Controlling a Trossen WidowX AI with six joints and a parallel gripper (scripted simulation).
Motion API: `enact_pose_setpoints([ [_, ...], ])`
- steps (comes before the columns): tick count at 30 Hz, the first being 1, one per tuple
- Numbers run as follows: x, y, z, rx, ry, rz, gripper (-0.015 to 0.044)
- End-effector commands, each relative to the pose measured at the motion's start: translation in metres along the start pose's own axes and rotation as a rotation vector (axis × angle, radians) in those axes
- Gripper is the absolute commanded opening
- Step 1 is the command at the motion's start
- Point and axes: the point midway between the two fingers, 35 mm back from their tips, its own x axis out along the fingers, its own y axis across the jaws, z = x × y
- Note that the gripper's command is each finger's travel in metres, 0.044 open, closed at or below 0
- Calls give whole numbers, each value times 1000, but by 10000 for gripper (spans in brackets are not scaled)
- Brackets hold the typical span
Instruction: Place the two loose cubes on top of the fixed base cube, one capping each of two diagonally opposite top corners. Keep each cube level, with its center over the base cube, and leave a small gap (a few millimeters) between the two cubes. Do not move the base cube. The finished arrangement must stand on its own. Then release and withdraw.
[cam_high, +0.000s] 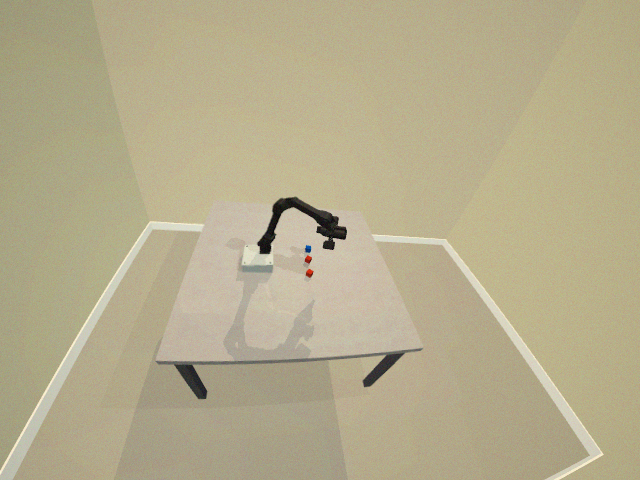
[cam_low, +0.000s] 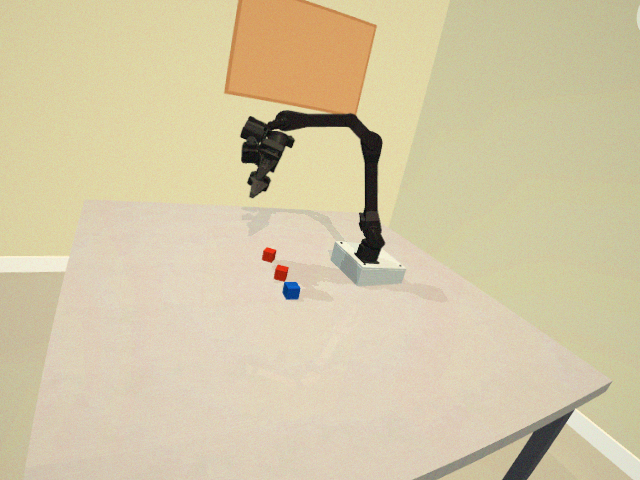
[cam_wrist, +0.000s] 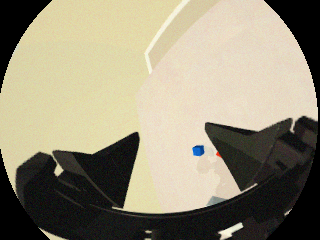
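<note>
Three small cubes stand in a short row on the grey table (cam_low: 155, 361): two red cubes, one nearer the arm's side (cam_low: 281, 272) and one farther along (cam_low: 268, 254), and a single blue cube (cam_low: 291, 290), which I take to be the fixed base, since the task calls for two loose cubes. All three rest apart from one another, none stacked, so nothing of the build looks done yet. The lone black arm (cam_low: 369, 170) rises from its white base plate (cam_low: 341, 256) and arches over, its gripper (cam_low: 256, 189) hanging high above the table, beyond the row, fingers spread wide and holding nothing. From where I stand, the step in hand is reaching for a first red cube; doing it well would mean coming straight down over it with the jaws squared to its faces, closing on the middle, and keeping away from its neighbours so the blue cube is not nudged. The count: two red, one blue, one arm, one gripper, one table, and one orange panel (cam_low: 299, 56) on the wall behind.
</note>
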Motion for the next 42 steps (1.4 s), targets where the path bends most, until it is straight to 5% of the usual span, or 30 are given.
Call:
enact_pose_setpoints([
  [1, 1, -1, -1, -10, 4, -7, 374],
  [5, 23, -13, -25, -209, 97, -140, 269],
  [21, 54, -72, -131, -1210, 804, -557, 265],
  [42, 92, -121, -147, -1221, 815, -559, 265],
])
